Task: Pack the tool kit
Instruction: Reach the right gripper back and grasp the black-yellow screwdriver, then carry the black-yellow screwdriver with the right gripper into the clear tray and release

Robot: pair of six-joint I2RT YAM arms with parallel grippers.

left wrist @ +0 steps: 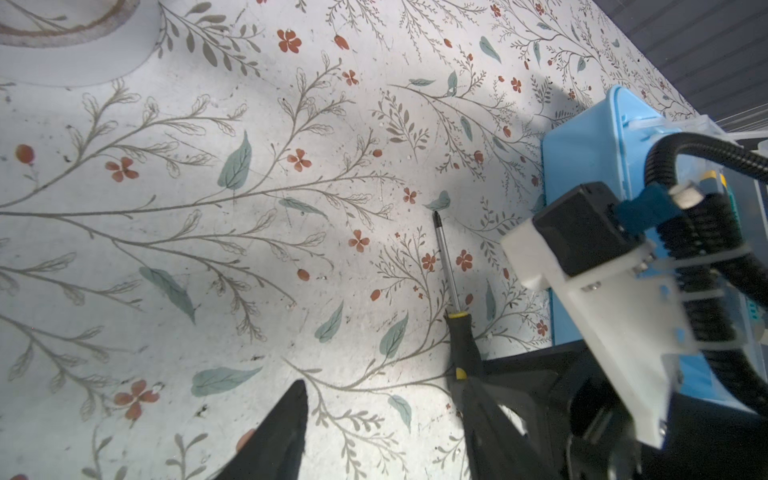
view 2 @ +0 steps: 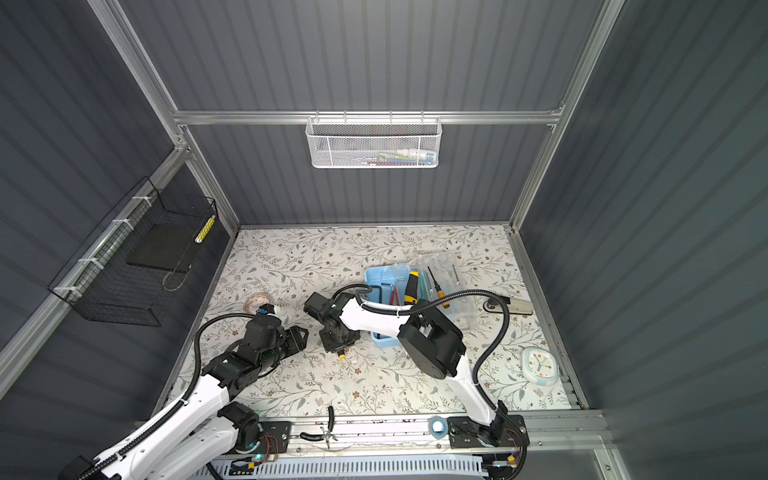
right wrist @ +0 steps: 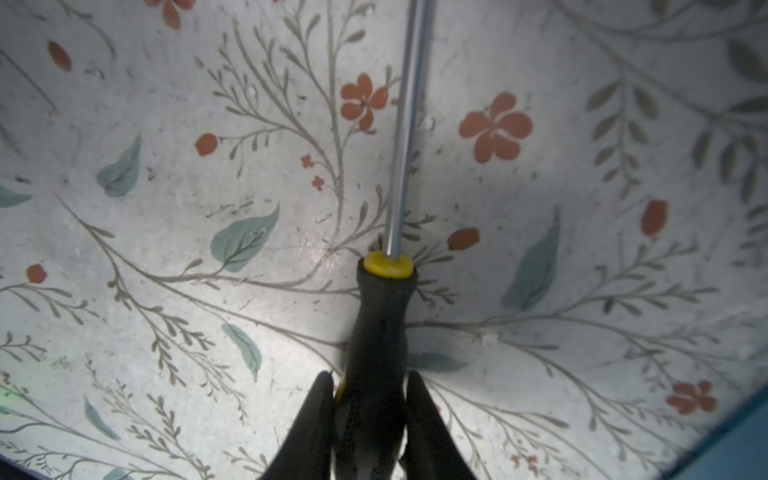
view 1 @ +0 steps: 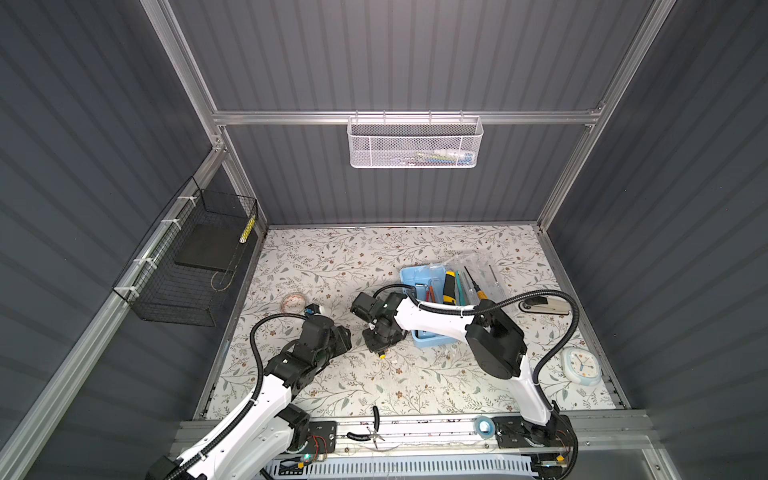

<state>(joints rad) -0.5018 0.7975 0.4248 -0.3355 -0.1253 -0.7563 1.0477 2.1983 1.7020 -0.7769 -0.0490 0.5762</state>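
Tool kit case (view 1: 409,275) is seen lying open on the floral table (view 1: 324,257), right of the middle in both top views, with its clear lid (view 1: 478,259) folded out to the right. Hex keys (view 1: 421,286), a yellow-black utility knife (view 1: 449,286) and a teal knife (view 1: 458,284) are laid inside it, and the right arm is stretched across its near end. Just left of the case, a black-handled screwdriver (right wrist: 380,332) is gripped by the right gripper (right wrist: 370,376): the handle is clamped from both sides, with the shaft running out along the table. The screwdriver is not lifted off the surface. The left gripper (view 1: 341,336) is held nearby with its fingers (left wrist: 282,432) apart, and nothing is held between them.
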